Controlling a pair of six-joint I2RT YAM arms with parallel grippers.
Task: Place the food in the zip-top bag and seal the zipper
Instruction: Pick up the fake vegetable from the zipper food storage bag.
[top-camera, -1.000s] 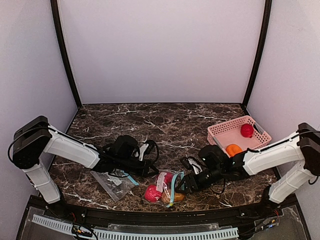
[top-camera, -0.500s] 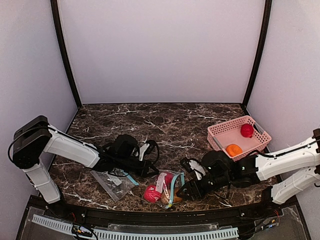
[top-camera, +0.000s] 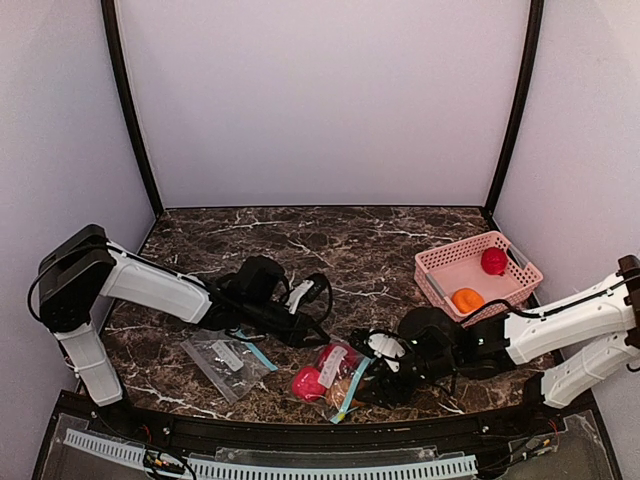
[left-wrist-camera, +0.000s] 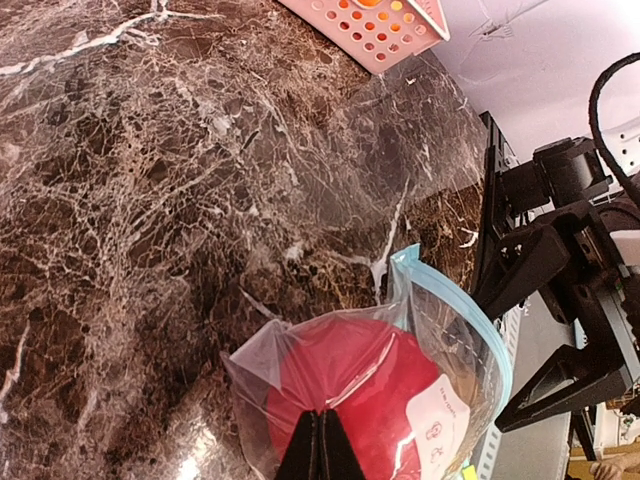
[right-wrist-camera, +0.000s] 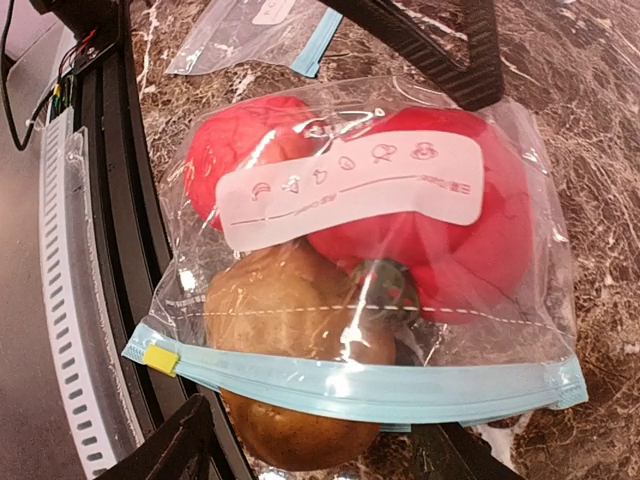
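The zip-top bag (top-camera: 338, 378) lies near the table's front edge, with two red pieces of food (right-wrist-camera: 470, 200) inside it behind the white label. A brown piece (right-wrist-camera: 300, 350) sticks partly out of the mouth, under the teal zipper (right-wrist-camera: 400, 392), which has a yellow slider at one end. My left gripper (left-wrist-camera: 320, 428) is shut on a pinch of the bag's clear film at the closed end, over a red piece (left-wrist-camera: 350, 385). My right gripper (right-wrist-camera: 318, 445) is open at the bag's mouth, one finger on each side of the brown piece. One more red piece (top-camera: 493, 261) and an orange piece (top-camera: 467, 299) lie in the basket.
The pink slatted basket (top-camera: 440, 265) stands at the right. A second, flat zip-top bag (top-camera: 226, 360) lies left of the filled one. The black front rail (right-wrist-camera: 110, 250) runs close beside the bag.
My left gripper has shifted right and slightly back, still pinching the bag. My right arm has dropped lower and its jaws have spread wider at the bag's mouth.
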